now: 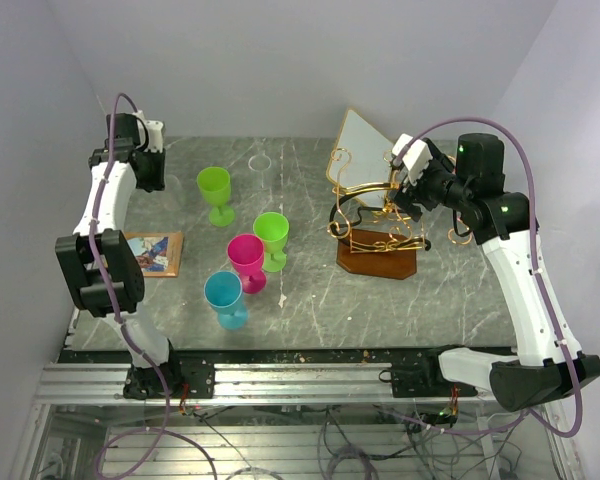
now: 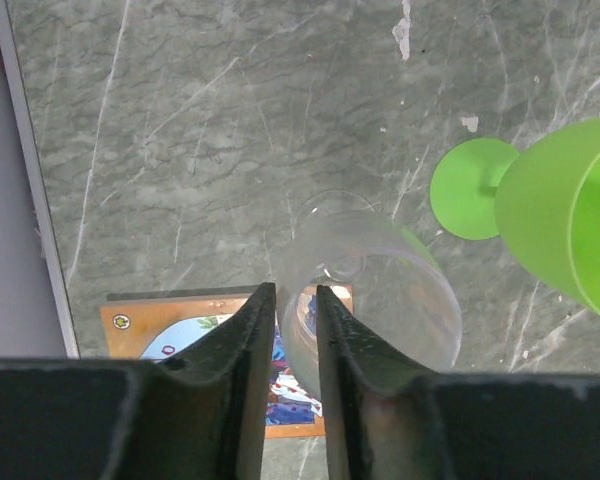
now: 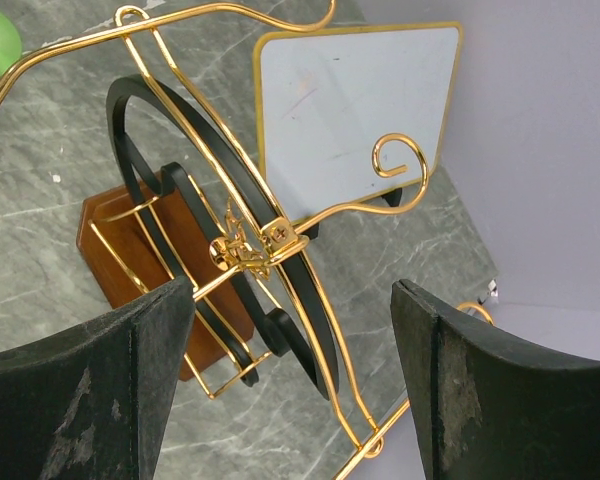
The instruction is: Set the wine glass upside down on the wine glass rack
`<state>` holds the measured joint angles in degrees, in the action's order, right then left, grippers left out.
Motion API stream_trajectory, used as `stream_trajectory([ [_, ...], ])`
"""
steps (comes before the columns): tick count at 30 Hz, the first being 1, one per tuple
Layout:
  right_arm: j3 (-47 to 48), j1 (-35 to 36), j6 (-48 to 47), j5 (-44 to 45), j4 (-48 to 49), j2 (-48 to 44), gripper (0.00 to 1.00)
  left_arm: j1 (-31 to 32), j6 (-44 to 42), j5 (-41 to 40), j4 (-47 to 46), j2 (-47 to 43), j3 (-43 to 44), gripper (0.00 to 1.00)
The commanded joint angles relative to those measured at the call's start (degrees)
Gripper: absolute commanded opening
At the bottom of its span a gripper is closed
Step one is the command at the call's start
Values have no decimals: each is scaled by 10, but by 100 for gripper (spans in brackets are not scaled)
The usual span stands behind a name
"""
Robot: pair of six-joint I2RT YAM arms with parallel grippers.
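You have a grey marbled counter [image 1: 310,300] with the two arms reaching over it from the near edge. Your right arm [image 1: 520,270] stretches to the ornate gold wire wine glass rack [image 1: 380,260] on its dark brown wooden base, right of centre. The right jaws stand wide apart just beside the rack's upper scrollwork, holding nothing. Behind the rack leans a white diamond-shaped panel [image 1: 365,140] with a gold edge. Your left arm [image 1: 105,200] is raised over the far left corner, well apart from the rack. Four plastic goblets stand mid-counter: a lime green one [image 1: 216,192] at the back, a second lime green one [image 1: 272,238], a pink one [image 1: 247,260] and a blue one [image 1: 225,298] nearest you. A colourful picture card [image 1: 155,253] lies flat at the left. The clear wine glass [image 2: 380,300] stands on the counter by the left jaws, which are drawn close and still closing, above the counter
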<state>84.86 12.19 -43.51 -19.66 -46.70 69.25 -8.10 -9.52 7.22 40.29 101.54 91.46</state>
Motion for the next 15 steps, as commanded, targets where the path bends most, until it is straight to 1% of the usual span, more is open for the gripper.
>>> stream_trajectory([
  [1, 16, 1, 6, 10, -4, -2, 79, 6, -9, -9, 14, 2, 28, 29],
  [9, 27, 0, 12, 8, -8, 0, 79, 6, -9, -12, 12, -21, 39, 7],
  [15, 49, -5, 36, -13, -9, 5, 80, 6, -10, -46, 5, -71, 38, 7],
])
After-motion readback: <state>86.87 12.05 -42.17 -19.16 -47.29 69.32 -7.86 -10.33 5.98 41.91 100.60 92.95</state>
